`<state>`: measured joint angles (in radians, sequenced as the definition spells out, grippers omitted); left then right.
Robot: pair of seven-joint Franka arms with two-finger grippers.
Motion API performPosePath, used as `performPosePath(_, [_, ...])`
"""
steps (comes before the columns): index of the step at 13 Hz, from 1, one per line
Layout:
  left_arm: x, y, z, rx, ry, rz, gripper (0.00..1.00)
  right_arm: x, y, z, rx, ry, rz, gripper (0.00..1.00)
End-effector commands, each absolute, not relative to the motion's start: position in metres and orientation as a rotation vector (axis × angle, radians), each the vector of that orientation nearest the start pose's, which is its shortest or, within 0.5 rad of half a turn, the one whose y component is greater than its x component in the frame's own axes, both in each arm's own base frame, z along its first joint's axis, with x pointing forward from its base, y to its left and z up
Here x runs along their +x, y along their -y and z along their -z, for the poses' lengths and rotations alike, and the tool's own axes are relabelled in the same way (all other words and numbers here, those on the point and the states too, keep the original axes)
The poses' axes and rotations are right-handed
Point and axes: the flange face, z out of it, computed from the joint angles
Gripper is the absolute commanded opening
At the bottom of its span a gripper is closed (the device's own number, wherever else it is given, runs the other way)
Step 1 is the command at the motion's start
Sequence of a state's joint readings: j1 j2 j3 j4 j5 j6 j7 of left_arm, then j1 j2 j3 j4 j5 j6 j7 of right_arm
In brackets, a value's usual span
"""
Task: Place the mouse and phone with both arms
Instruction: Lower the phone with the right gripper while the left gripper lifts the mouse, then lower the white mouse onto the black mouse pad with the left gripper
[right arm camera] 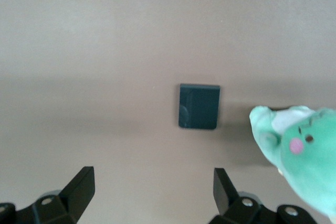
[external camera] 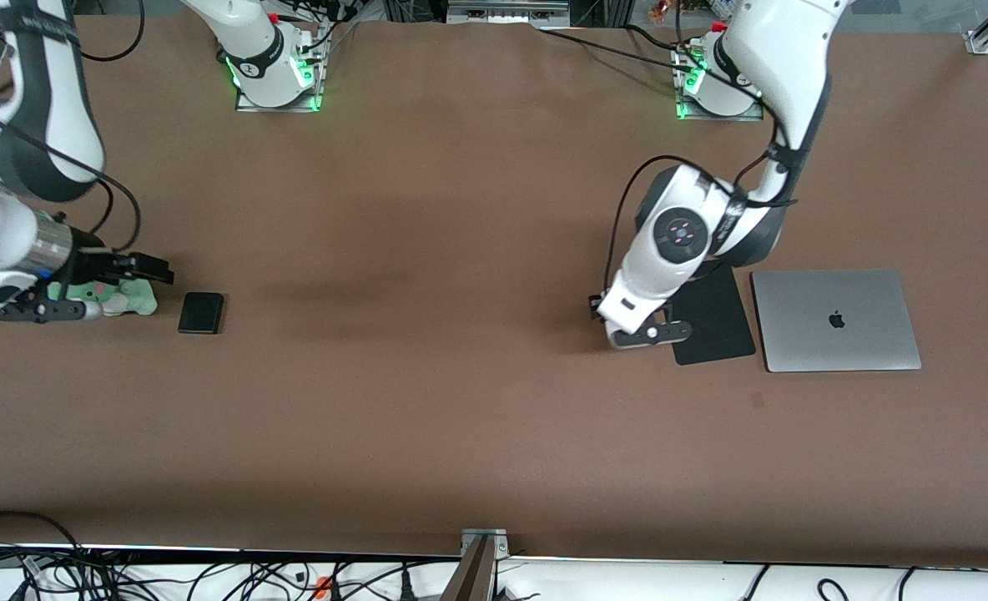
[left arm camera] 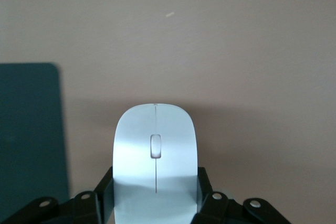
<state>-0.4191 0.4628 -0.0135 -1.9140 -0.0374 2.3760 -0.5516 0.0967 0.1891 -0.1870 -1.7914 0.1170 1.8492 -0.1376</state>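
The white mouse (left arm camera: 155, 153) sits between the fingers (left arm camera: 206, 187) of my left gripper (left arm camera: 155, 195), which is shut on it. It is low over bare table beside the black pad (left arm camera: 29, 135). In the front view the left gripper (external camera: 602, 310) is under its wrist and the mouse is hidden. The black phone (external camera: 201, 313) lies flat on the table toward the right arm's end. It also shows in the right wrist view (right arm camera: 199, 106). My right gripper (external camera: 150, 269) is open and empty (right arm camera: 153, 187), well above the table next to the phone.
A green plush toy (external camera: 123, 299) lies beside the phone, under the right gripper, and shows in the right wrist view (right arm camera: 299, 150). The black pad (external camera: 715, 321) and a closed silver laptop (external camera: 836, 320) lie side by side at the left arm's end.
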Motion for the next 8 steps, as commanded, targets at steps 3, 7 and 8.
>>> performPosePath(3, [0.528, 0.166, -0.227, -3.143, 0.142, -0.043, 0.17, 0.570, 0.042, -0.522, -3.023, 0.004, -0.126, 1.00])
performPosePath(7, [0.529, 0.106, -0.209, -3.125, 0.165, -0.145, 0.21, 0.551, 0.041, -0.555, -3.074, -0.037, -0.113, 1.00])
performPosePath(8, [0.528, 0.104, -0.202, -3.121, 0.167, -0.166, 0.21, 0.547, 0.038, -0.558, -3.075, -0.056, -0.136, 1.00])
